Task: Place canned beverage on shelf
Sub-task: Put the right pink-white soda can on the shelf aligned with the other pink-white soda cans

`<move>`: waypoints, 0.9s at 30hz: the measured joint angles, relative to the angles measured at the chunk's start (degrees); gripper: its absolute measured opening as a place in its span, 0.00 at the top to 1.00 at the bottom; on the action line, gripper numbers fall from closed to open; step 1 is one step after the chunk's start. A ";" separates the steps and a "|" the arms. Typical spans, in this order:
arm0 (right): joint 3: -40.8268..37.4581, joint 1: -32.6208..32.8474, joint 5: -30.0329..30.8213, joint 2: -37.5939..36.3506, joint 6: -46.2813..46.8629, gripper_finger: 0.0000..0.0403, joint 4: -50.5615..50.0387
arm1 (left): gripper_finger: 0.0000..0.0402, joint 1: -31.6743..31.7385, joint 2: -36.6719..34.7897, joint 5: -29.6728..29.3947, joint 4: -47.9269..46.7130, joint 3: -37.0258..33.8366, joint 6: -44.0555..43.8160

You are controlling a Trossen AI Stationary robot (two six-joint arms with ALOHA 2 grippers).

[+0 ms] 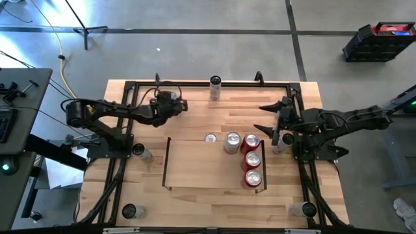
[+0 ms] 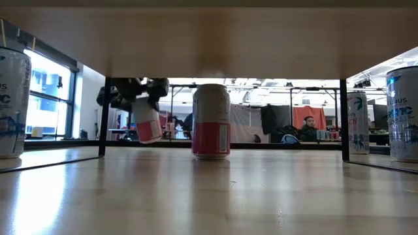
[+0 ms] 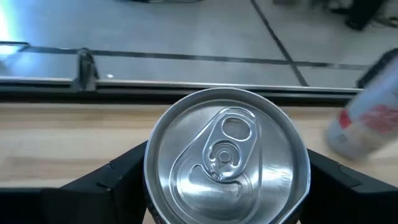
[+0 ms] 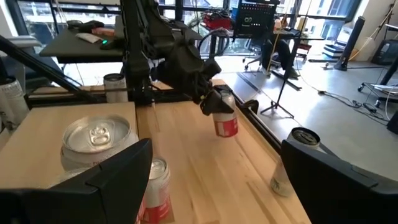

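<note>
I have the left gripper [image 1: 174, 104] clamped on a canned beverage [image 2: 147, 121], its fingers [image 3: 118, 177] on either side of the can's body. The can hangs clear of the desk [image 1: 195, 201], over the far half and left of centre. Its long axis is tilted off vertical, with the red base lower. From the left wrist its silver lid and pull tab face the camera squarely.

The shelf [image 1: 195, 162] lies nearer the desk's front edge. A row of three red cans [image 1: 252, 160] stands along its right rail, and a pale can [image 1: 232, 142] stands beside the farthest of them. Another can [image 1: 215, 88] stands at the desk's far edge.

My right gripper [image 1: 272, 123] waits with its fingers spread and empty near the desk's right edge.

The top is light wood. Behind it I see an office with windows and a seated person [image 2: 307, 129].
</note>
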 joint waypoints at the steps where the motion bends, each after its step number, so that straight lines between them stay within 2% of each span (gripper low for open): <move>1: 0.00 0.00 0.00 0.03 0.00 0.15 0.43 | 0.28 0.10 0.16 -0.09 -0.85 -0.01 -0.50; 7: 0.00 0.00 0.02 -0.26 -1.08 0.15 1.89 | 0.28 1.43 -0.11 1.85 -5.27 2.05 -0.68; 12: 0.00 0.00 0.02 -0.21 -1.20 0.15 1.94 | 0.28 3.22 -0.02 4.15 -15.02 5.19 0.19; 20: 0.00 0.00 0.00 -0.21 -1.07 0.15 1.72 | 0.28 4.31 -0.04 0.34 -21.05 5.52 -5.61; 27: 0.00 0.00 0.00 -0.21 -1.38 0.15 1.72 | 0.27 4.27 -0.04 0.50 -26.43 5.42 -9.69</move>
